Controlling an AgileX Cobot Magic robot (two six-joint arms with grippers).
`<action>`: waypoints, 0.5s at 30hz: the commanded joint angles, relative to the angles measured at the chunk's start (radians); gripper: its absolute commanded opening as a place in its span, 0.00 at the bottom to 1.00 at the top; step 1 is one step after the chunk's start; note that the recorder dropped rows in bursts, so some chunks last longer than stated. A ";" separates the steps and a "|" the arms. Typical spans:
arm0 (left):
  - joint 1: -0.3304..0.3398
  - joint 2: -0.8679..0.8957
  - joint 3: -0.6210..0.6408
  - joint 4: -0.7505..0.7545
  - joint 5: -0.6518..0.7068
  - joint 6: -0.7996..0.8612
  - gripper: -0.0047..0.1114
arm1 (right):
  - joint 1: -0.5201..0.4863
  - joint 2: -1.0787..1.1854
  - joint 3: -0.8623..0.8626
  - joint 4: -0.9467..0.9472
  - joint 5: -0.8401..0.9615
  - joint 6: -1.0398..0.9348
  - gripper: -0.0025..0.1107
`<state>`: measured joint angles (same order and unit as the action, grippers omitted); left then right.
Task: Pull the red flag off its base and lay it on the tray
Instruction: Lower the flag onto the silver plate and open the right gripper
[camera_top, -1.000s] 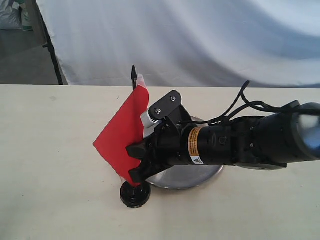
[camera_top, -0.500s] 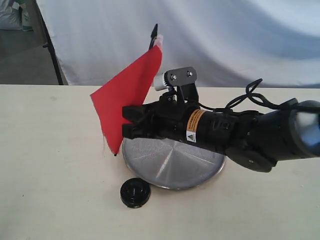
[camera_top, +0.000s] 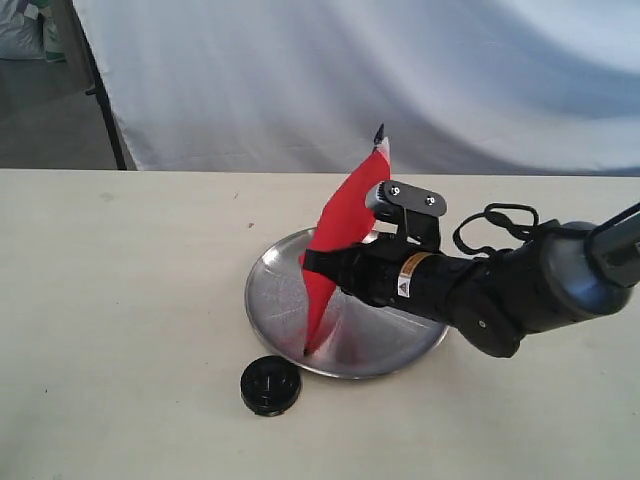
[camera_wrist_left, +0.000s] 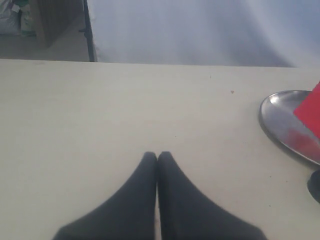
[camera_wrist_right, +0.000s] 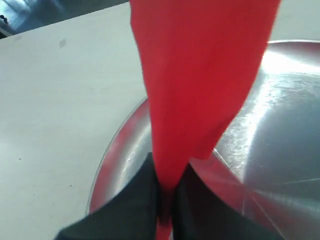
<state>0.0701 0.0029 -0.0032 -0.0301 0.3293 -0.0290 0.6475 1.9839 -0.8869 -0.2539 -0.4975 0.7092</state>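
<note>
My right gripper (camera_top: 322, 265) is shut on the red flag (camera_top: 340, 225), holding it tilted over the steel tray (camera_top: 270, 290). The cloth's lower corner reaches down to the tray near its front rim, and the pole's black tip (camera_top: 379, 133) points up. In the right wrist view the red flag (camera_wrist_right: 200, 85) hangs between the fingers (camera_wrist_right: 135, 195) above the tray (camera_wrist_right: 280, 135). The black base (camera_top: 270, 385) stands alone on the table just in front of the tray. My left gripper (camera_wrist_left: 157, 156) is shut on nothing, high over bare table; the tray (camera_wrist_left: 280, 120) shows at that view's edge.
A white cloth backdrop (camera_top: 350, 80) hangs behind the table's far edge. A dark stand leg (camera_top: 105, 110) stands at the back left. The right arm's black cable (camera_top: 500, 220) loops above its wrist.
The right gripper has lifted the flag out of its base, swung it right and lowered it over the tray. The base stays put. The flag's cloth now touches the tray.
</note>
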 joint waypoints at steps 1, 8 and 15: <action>0.001 -0.003 0.003 0.000 -0.003 -0.001 0.04 | -0.007 0.070 0.004 -0.006 -0.004 -0.015 0.02; 0.001 -0.003 0.003 0.000 -0.003 -0.001 0.04 | -0.007 0.082 0.004 -0.008 -0.017 -0.007 0.31; 0.001 -0.003 0.003 0.000 -0.003 -0.001 0.04 | -0.007 0.082 0.004 -0.008 -0.017 -0.007 0.59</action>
<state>0.0701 0.0029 -0.0032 -0.0301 0.3293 -0.0290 0.6455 2.0670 -0.8875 -0.2508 -0.5144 0.7073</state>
